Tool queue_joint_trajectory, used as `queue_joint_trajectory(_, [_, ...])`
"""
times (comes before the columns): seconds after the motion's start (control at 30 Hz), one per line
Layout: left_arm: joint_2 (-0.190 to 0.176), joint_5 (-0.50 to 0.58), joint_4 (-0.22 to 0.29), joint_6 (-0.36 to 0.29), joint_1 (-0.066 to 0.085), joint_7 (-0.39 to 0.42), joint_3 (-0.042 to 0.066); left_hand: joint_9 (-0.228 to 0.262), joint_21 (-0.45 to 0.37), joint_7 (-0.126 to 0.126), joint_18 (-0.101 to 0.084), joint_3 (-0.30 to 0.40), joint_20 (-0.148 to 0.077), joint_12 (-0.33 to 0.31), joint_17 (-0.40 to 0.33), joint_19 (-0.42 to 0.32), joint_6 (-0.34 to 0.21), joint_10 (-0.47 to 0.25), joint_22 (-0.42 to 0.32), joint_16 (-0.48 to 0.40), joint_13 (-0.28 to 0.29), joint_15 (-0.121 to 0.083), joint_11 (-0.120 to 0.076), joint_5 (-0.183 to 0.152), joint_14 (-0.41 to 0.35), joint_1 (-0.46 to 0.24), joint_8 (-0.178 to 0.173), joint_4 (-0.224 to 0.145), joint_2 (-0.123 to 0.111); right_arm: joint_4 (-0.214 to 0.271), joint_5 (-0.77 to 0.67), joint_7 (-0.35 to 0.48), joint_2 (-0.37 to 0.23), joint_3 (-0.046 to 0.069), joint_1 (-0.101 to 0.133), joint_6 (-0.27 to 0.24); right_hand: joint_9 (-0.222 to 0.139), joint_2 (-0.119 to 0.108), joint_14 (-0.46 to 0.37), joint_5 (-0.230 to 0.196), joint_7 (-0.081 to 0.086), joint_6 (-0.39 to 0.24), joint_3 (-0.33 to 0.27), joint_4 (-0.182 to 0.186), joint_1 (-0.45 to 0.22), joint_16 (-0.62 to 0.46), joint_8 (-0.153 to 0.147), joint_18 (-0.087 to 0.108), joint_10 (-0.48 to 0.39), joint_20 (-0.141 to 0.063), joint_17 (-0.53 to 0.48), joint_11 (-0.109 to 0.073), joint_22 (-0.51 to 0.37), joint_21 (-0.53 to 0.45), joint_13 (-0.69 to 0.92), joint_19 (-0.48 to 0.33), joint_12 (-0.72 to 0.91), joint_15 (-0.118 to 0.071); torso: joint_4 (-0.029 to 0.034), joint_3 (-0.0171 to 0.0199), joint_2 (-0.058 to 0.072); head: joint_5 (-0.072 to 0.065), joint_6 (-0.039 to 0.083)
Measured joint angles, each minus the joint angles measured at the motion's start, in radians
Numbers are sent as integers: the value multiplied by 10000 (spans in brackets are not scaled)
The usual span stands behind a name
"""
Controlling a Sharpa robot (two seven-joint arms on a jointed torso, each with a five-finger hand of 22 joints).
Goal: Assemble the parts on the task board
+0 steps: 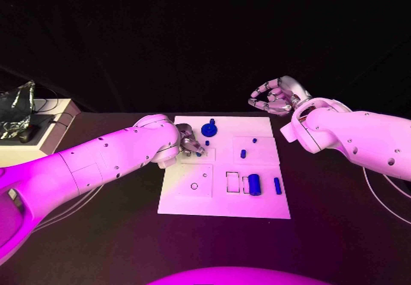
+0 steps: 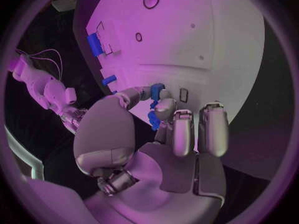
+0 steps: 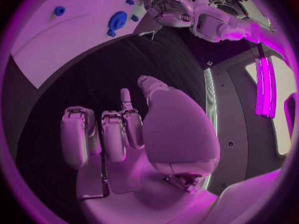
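The white task board lies in the middle of the black table. My left hand rests over its far-left part and pinches a small blue part between thumb and a finger, close to the board's surface. A blue gear-like part stands just beyond that hand. A blue cylinder and a slim blue piece lie toward the board's right side, and a small blue piece sits near the middle. My right hand hovers past the board's far right corner, fingers loosely bent, holding nothing.
A pale box with a crumpled silvery thing on it stands at the table's far left. Bare black table surrounds the board. Round and rectangular recesses mark the board's near-left area.
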Motion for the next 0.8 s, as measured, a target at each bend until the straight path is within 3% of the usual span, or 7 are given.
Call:
queue_joint_trajectory(0.23, [-13,5,3,2,-26,-24,-4,115,0,-446,0,-1168,0,4,0,0,550,-15,0,0,14,-1,-19,-117,-1,-4,-57,502,-3,3,0,3,-11,0,0,-1,14,-40,0,0,0,0,0,0,-40,0,0,-1,0,0,0,0,-1,0,-1,0,-35,0,-2,-1,3,-15,15])
queue_joint_trajectory(0.8, [-97,9,93,10,-44,-45,2,154,0,-484,0,-1589,0,39,0,0,589,-19,0,0,32,-1,-21,-124,-1,-42,-116,710,-42,9,0,5,-37,0,0,-2,13,-39,0,0,0,0,0,0,-39,0,0,-1,0,0,0,0,-2,0,-4,0,-35,0,-2,-14,1,-38,-6])
